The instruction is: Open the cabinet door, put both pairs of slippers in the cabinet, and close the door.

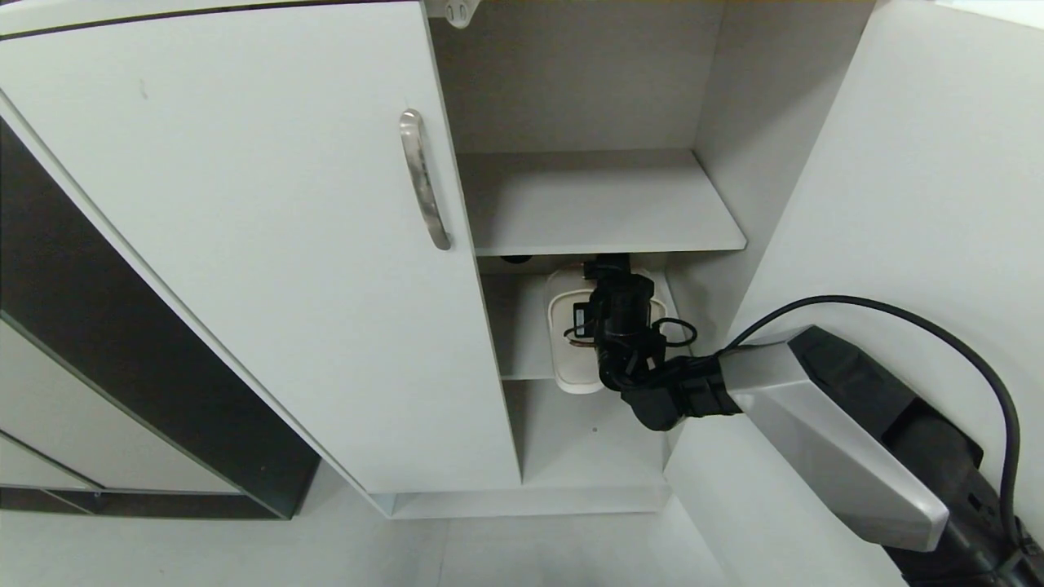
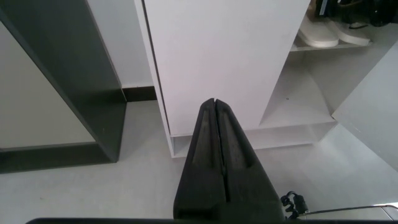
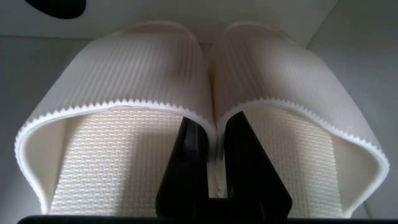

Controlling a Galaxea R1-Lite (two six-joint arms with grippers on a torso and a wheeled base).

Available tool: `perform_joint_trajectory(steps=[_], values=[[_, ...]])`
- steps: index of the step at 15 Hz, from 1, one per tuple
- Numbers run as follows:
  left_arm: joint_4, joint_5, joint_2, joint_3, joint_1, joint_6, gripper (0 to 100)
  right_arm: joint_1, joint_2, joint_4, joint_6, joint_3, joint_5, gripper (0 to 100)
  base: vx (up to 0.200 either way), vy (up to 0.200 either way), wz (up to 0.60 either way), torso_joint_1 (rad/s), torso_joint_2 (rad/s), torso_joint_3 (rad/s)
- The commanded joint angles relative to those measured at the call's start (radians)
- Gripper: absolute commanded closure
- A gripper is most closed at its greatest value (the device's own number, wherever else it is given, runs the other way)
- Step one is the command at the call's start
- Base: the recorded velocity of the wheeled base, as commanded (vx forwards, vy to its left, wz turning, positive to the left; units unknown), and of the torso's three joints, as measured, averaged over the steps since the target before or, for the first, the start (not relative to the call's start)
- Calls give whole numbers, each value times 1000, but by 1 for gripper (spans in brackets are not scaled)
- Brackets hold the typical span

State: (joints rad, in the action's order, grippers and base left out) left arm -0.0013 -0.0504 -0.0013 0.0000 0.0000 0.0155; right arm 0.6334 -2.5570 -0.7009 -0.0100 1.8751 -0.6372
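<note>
White closed door leaf (image 1: 245,244) with its steel bar handle (image 1: 424,179) flanks your opening, upper shelf (image 1: 603,204) overhanging the right gripper (image 3: 213,134), clamped on the adjoining walls of cream ribbed foam slippers (image 3: 124,93) lying on the middle shelf (image 1: 510,326); left gripper (image 2: 214,109) pressed shut, empty.

I see my right gripper (image 3: 216,127) clamped on the touching inner edges of the cream slippers (image 3: 149,68), one dark finger inside each, ribbed straps arching above.
</note>
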Motion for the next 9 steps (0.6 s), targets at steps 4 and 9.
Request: perform_joint_trajectory(steps=[4, 9], values=[[0, 0, 1, 0, 0, 0, 100, -3, -34, 15, -1, 50, 31, 100, 0, 0, 0, 0, 0, 0], [0, 0, 1, 0, 0, 0, 100, -17, -48, 27, -1, 65, 42, 100, 0, 0, 0, 0, 0, 0]])
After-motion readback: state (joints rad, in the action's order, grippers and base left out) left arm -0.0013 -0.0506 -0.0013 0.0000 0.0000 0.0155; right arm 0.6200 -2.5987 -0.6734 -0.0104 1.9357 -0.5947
